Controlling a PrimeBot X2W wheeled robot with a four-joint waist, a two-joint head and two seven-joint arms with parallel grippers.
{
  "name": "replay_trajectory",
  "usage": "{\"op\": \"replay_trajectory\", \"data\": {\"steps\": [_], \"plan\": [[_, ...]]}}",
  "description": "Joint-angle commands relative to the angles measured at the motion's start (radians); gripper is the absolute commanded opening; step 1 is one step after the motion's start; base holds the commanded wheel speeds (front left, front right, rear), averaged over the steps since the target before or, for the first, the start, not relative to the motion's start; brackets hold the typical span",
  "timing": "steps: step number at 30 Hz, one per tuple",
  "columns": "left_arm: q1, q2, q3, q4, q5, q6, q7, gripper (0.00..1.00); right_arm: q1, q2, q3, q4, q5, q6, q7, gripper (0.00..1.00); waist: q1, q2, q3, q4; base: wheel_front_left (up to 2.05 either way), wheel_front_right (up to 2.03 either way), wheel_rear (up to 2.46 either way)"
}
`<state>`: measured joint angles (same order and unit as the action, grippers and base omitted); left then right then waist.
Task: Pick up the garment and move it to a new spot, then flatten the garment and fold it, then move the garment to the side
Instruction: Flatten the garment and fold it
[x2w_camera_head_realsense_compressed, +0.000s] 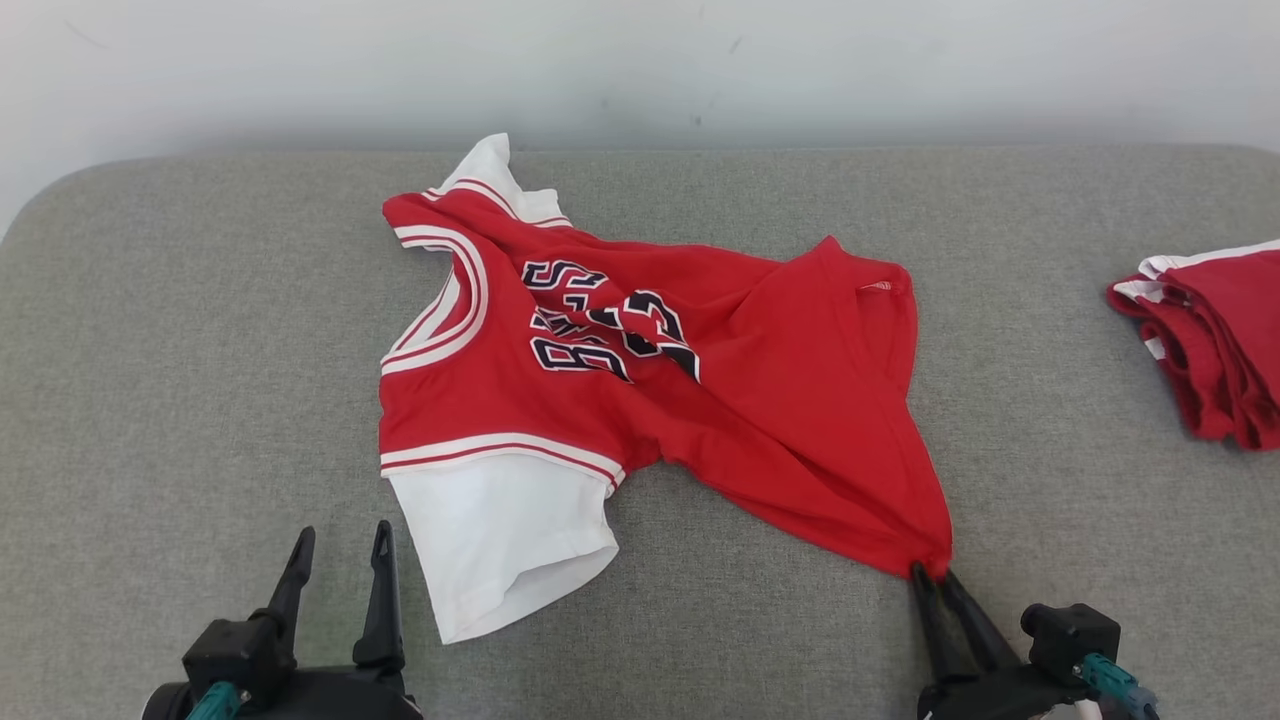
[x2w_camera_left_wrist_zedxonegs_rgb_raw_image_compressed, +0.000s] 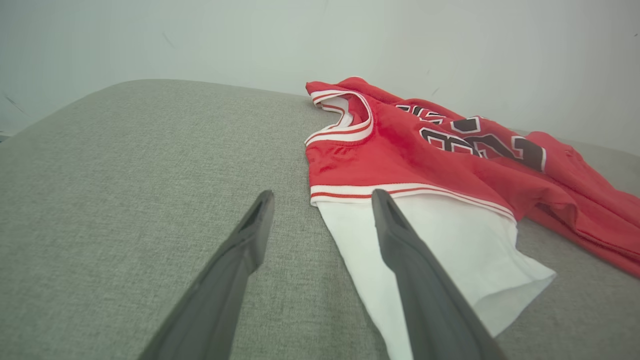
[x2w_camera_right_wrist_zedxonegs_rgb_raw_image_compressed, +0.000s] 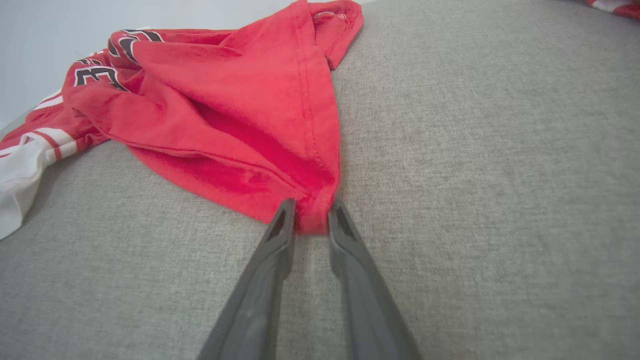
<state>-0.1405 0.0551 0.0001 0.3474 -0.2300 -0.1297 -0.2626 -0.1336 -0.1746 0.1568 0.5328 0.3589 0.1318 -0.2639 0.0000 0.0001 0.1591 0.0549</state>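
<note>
Premises: a bare test station for garment handling. Evidence: a grey fabric-padded worktop (x2w_camera_head_realsense_compressed: 150, 350) with rounded corners, set against a plain pale wall (x2w_camera_head_realsense_compressed: 640, 60); one red jersey (x2w_camera_head_realsense_compressed: 780, 400) spread near the centre; folded red garments (x2w_camera_head_realsense_compressed: 1210, 340) stacked at the right.

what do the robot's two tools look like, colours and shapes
The left tool and right tool each have two long, slim dark grey fingers tapering to blunt points, set in a blocky black mount with a teal fitting at its base.
</note>
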Motion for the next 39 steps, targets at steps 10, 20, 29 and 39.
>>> {"op": "replay_trajectory", "data": {"steps": [10, 20, 29, 39], "plan": [[0.026, -0.003, -0.063, 0.038, -0.02, 0.0, -0.003, 1.0, 0.041, -0.067, 0.005, -0.128, -0.017, -0.003, 0.0, 0.0, 0.0, -0.0001, -0.026, -0.024, 0.0, 0.0, 0.0], [0.073, -0.004, -0.122, 0.111, -0.066, 0.0, -0.003, 1.0, 0.13, -0.282, 0.121, -0.237, 0.066, -0.003, 0.0, 0.0, 0.0, -0.0001, -0.09, -0.054, 0.0, 0.0, 0.0], [0.107, -0.001, -0.098, 0.14, -0.047, 0.0, -0.003, 1.0, 0.145, -0.259, 0.097, -0.123, 0.088, -0.003, 0.0, 1.0, 0.0, -0.0001, -0.13, -0.049, 0.0, 0.0, 0.0], [0.138, -0.001, 0.028, 0.05, 0.05, 0.003, -0.003, 1.0, 0.115, -0.059, -0.107, -0.279, -0.166, -0.003, 0.0, 1.0, 0.0, -0.0001, -0.149, -0.042, 0.0, 0.0, 0.0]]}}
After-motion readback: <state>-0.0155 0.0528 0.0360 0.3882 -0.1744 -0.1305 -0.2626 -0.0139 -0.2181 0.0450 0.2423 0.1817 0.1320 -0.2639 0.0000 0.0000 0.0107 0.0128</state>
